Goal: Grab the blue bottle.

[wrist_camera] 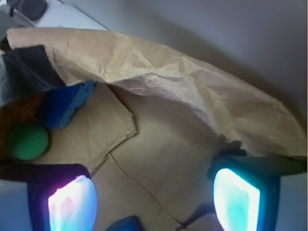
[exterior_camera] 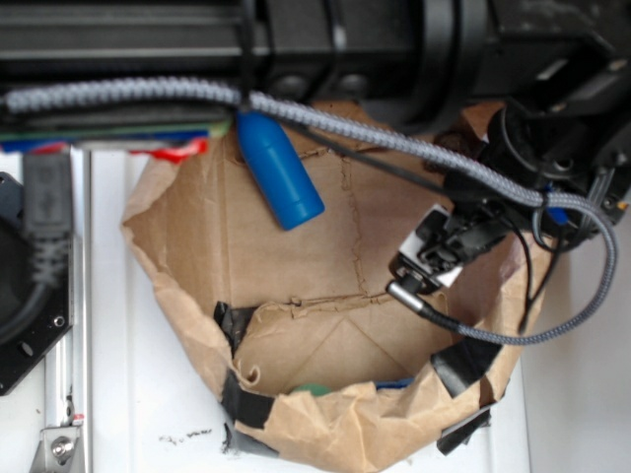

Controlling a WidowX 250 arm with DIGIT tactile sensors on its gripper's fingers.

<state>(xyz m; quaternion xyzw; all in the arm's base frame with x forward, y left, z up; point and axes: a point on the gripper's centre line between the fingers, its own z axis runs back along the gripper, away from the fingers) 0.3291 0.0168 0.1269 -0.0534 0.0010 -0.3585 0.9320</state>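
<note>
Torn brown cardboard-and-paper box (exterior_camera: 197, 236) on the white counter (exterior_camera: 138, 394), holding the smooth bright-blue plastic bottle (exterior_camera: 279, 170) near its far wall. A green ball (wrist_camera: 26, 140) and blue sponge (wrist_camera: 67, 103) occupy one corner. The tool (wrist_camera: 154, 197) hangs spread and empty above the box floor, apart from the bottle.

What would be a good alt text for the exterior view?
A bright blue bottle lies tilted on the floor of a torn brown paper enclosure patched with black tape. The robot arm's hand hangs apart at the right, trailing a braided grey cable.

Hand (wrist_camera: 154, 199) empty, fingers (wrist_camera: 72, 204) spread.
</note>
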